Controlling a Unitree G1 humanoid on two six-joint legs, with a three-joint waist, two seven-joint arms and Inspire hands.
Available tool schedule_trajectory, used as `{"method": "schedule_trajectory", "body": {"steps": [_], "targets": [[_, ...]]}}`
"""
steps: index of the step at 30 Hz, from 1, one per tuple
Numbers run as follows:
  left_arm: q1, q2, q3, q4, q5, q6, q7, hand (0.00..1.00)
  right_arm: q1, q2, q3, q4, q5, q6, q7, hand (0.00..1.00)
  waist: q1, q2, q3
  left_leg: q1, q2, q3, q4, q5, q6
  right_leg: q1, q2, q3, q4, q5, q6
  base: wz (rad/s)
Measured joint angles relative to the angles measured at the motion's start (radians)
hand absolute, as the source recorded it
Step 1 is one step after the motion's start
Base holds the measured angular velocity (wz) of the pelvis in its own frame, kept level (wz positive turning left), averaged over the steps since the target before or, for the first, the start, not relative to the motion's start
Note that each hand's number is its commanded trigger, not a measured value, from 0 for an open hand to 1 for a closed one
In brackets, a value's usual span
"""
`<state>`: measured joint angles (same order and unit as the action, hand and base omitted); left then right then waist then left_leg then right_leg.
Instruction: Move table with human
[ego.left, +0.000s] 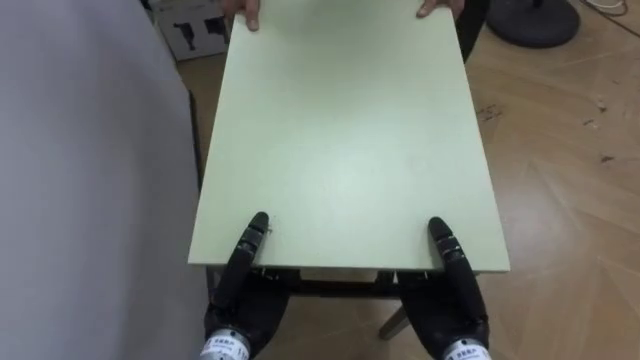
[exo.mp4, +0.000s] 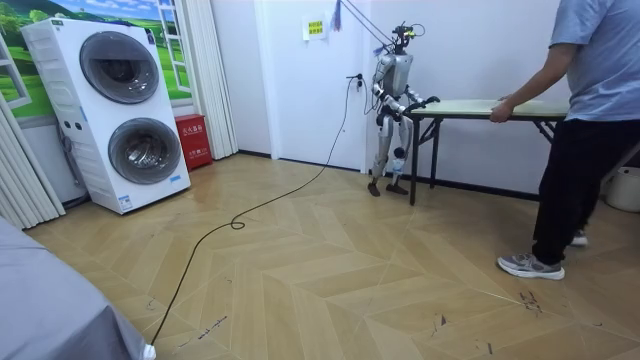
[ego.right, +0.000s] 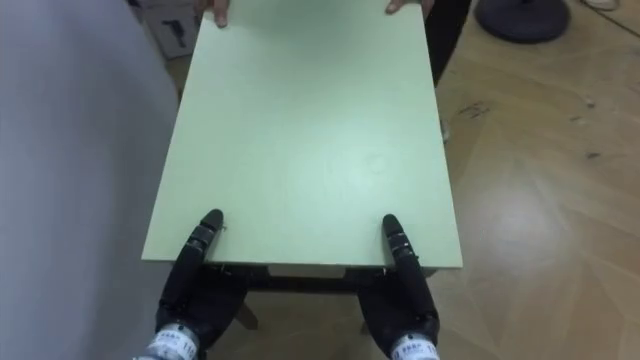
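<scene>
A pale green table (ego.left: 350, 130) stretches away from me over the wooden floor. My left hand (ego.left: 235, 300) and right hand (ego.left: 455, 300) grip its near edge, each with the thumb on top and the fingers under the board. At the far edge a person's hands (ego.left: 245, 12) hold the tabletop. In the room view I stand at the table's (exo.mp4: 470, 105) left end by the white wall. The person (exo.mp4: 590, 100) leans over the other end, holding it.
A pale wall (ego.left: 90, 180) runs close along the table's left side. A box (ego.left: 195, 30) lies at the far left and a dark round stand base (ego.left: 535, 20) at the far right. Stacked washing machines (exo.mp4: 125, 110) stand across the room.
</scene>
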<state>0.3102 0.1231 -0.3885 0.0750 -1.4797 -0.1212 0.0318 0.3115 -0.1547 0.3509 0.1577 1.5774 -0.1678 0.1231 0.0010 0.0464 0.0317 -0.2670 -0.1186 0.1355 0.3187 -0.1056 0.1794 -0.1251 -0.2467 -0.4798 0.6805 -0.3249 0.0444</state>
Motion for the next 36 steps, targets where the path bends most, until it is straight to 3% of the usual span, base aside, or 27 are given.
{"method": "schedule_trajectory", "body": {"steps": [1,2,5,6,7,8,9,11,16,21,30,36], "targets": [[0.000,-0.001,0.000,0.010,0.000,-0.001,0.000,1.00,0.007,0.007,-0.001,0.005,-0.006,0.001,0.000,1.00,-0.018,-0.001,0.0005,0.000,-0.011,-0.041,0.017,-0.015,0.007,-0.049,0.016,0.104,0.054,-0.011,-0.006,0.98],[0.000,0.001,-0.007,0.012,0.000,-0.003,0.000,1.00,0.011,0.007,-0.002,0.005,-0.006,0.002,0.000,1.00,-0.035,-0.001,0.0008,-0.002,-0.025,-0.077,0.027,-0.017,0.011,-0.106,0.028,0.172,0.071,-0.012,-0.008,1.06],[0.000,0.006,-0.018,0.021,-0.001,-0.010,0.001,1.00,0.028,0.009,-0.002,0.002,-0.003,-0.002,0.000,1.00,-0.068,-0.002,0.0007,0.002,-0.055,-0.138,0.041,-0.017,0.014,-0.175,0.063,0.293,-0.018,0.002,-0.008,1.04],[0.000,0.003,-0.024,0.028,-0.001,-0.010,0.001,1.00,0.030,0.010,0.000,0.002,-0.002,-0.007,-0.002,1.00,-0.078,-0.006,0.0027,0.011,-0.069,-0.166,0.044,-0.012,0.007,-0.183,0.079,0.337,-0.110,0.028,-0.005,0.91],[0.000,-0.002,-0.027,0.032,-0.002,-0.010,0.008,1.00,0.030,0.009,0.000,0.002,0.001,-0.007,-0.011,1.00,-0.086,-0.006,0.0027,0.020,-0.077,-0.194,0.043,-0.012,0.004,-0.180,0.098,0.358,-0.166,0.084,0.001,1.03],[-0.002,0.000,-0.028,0.032,-0.001,-0.011,0.015,1.00,0.030,0.005,0.000,0.002,0.002,-0.007,-0.016,1.00,-0.096,-0.007,0.0022,0.023,-0.079,-0.205,0.040,-0.011,0.000,-0.160,0.116,0.368,-0.201,0.121,0.002,0.84],[-0.004,-0.002,-0.029,0.032,-0.001,-0.012,0.018,1.00,0.030,0.004,-0.001,0.001,0.006,-0.007,-0.017,1.00,-0.099,-0.007,0.0020,0.023,-0.074,-0.200,0.033,-0.010,0.000,-0.154,0.120,0.363,-0.211,0.125,0.003,0.61],[-0.006,-0.008,-0.025,0.037,0.000,-0.013,0.020,1.00,0.026,0.011,0.001,0.001,0.003,-0.009,-0.031,1.00,-0.074,-0.015,0.0025,0.047,-0.062,-0.187,0.000,-0.004,-0.004,-0.133,0.131,0.367,-0.246,0.144,-0.002,0.09],[-0.004,-0.009,-0.026,0.045,-0.001,-0.011,0.023,1.00,0.027,0.006,0.003,0.001,-0.004,-0.008,-0.040,1.00,-0.025,-0.022,0.0049,0.095,-0.042,-0.175,-0.054,-0.004,-0.004,-0.078,0.157,0.386,-0.320,0.171,-0.004,-0.16],[-0.002,0.006,-0.020,0.045,0.001,-0.012,0.019,1.00,0.029,0.005,0.009,0.003,-0.004,-0.008,-0.040,1.00,-0.009,-0.029,0.0096,0.122,-0.036,-0.172,-0.084,-0.006,-0.005,-0.043,0.166,0.390,-0.365,0.182,-0.004,-0.03],[-0.002,0.022,-0.027,0.066,0.009,-0.004,0.006,1.00,0.030,0.009,0.009,0.041,0.001,-0.004,-0.017,1.00,-0.029,-0.026,0.0102,0.145,-0.035,-0.210,-0.096,-0.006,-0.005,0.021,0.177,0.370,-0.444,0.208,-0.002,0.10],[-0.011,0.006,-0.008,0.113,0.030,0.016,-0.036,1.00,0.029,0.028,-0.017,0.057,-0.017,0.019,-0.010,1.00,-0.035,-0.017,0.0075,0.146,-0.035,-0.220,-0.098,-0.008,-0.005,0.025,0.177,0.363,-0.442,0.209,-0.003,0.03]]}}
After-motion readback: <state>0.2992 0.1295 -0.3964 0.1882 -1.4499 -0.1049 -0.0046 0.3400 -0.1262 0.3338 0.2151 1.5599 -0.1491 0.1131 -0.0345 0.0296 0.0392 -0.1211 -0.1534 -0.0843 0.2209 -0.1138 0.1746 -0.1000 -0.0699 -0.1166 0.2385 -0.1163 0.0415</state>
